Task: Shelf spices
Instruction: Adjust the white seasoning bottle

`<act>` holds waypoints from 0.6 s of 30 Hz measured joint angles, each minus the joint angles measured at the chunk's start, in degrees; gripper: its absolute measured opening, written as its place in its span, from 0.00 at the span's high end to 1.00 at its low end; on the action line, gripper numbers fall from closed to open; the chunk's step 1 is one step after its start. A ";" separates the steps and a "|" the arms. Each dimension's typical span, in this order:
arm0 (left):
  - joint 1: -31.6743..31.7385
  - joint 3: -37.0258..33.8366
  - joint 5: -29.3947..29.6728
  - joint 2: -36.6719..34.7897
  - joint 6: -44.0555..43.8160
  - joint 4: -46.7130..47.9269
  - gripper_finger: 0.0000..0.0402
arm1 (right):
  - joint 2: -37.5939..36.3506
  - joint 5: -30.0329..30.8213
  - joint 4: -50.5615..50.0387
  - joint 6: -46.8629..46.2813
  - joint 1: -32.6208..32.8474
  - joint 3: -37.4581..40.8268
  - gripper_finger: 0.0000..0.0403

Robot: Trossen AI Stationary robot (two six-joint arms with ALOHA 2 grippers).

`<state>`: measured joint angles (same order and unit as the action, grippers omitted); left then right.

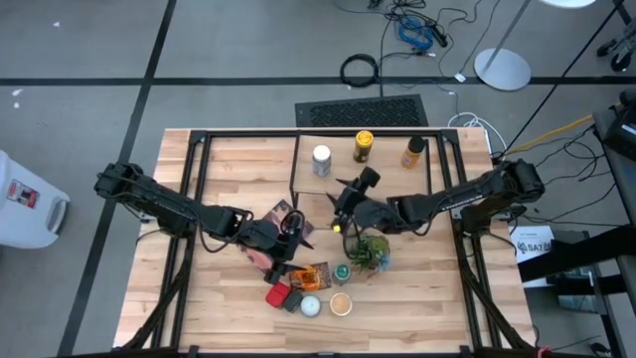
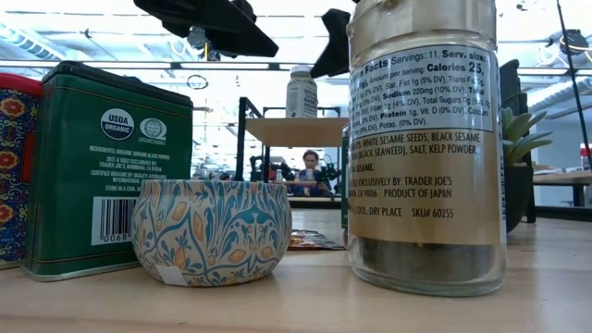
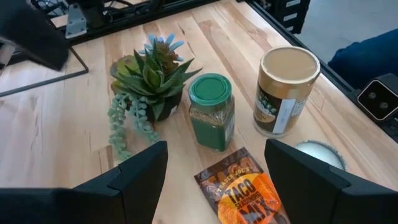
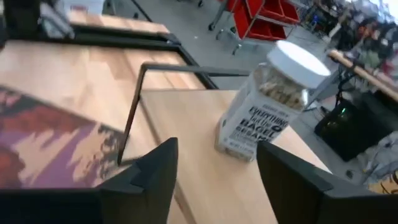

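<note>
High view is showing 3 spice containers standing on the small light-wood shelf (image 1: 388, 164) on its thin black frame: a white-lidded clear jar (image 1: 322, 159), a yellow-topped dark jar (image 1: 364, 146) and a black-topped amber jar (image 1: 412, 151). The right gripper (image 1: 340, 211) is hovering at the shelf's near edge, and in its wrist view the 2 dark fingers (image 4: 146, 177) are standing apart with nothing between them, pointing at the white-lidded jar (image 4: 267, 106).

The left gripper (image 1: 295, 236) is hanging over the maroon picture book (image 1: 273, 234), its jaws spread and empty above the flat orange taco-mix packet (image 3: 245, 193). Beyond it are sitting a green-lidded glass jar (image 3: 211, 112), a tan-lidded gold jar (image 3: 286, 90) and a green potted succulent (image 3: 146, 84). The remaining tins are clustering near the wooden table's (image 1: 238, 159) front edge, among them a red square tin (image 1: 277, 295).
</note>
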<state>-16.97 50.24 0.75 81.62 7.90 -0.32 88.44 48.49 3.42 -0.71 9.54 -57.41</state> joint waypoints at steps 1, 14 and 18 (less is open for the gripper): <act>0.00 0.00 0.00 0.00 0.00 0.00 0.31 | 0.00 -0.13 0.35 1.76 0.31 0.51 0.52; 0.00 0.00 0.00 0.00 0.00 -0.02 0.31 | 0.07 -3.89 5.68 25.47 -1.30 3.57 0.75; 0.00 0.00 0.00 0.00 0.00 -0.02 0.31 | 0.07 -5.87 5.35 27.70 -3.69 3.57 0.80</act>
<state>-16.97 50.24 0.75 81.62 7.90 -0.34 88.51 42.62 8.77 27.00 5.85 -53.84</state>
